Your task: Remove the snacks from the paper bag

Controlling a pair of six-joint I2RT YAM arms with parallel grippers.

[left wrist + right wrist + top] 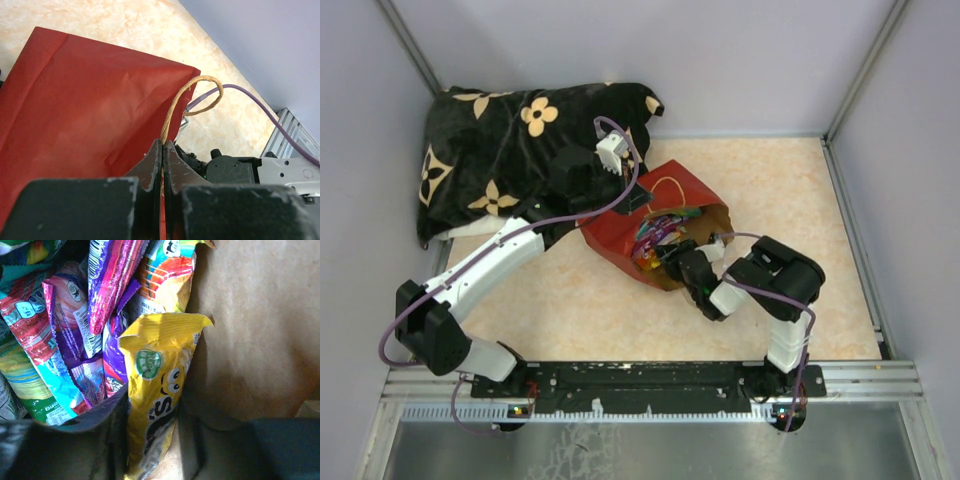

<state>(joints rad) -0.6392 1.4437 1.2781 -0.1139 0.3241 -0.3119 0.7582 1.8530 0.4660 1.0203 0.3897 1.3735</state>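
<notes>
Snacks [100, 315] sit packed inside the bag [620, 225], which lies on its side mid-table [800, 200], mouth facing near and right. Left gripper [163, 150] is clamped tight on the bag's cord handle [192, 97]. Right gripper [155, 440] is inside the mouth, fingers narrowly astride the M&M's pack [160, 375]; firm contact cannot be confirmed. Expect light, soft, glossy film (slippery, with crushable contents). Take hold across the pack's flat body below the crimped top seal, and pinch gently.
</notes>
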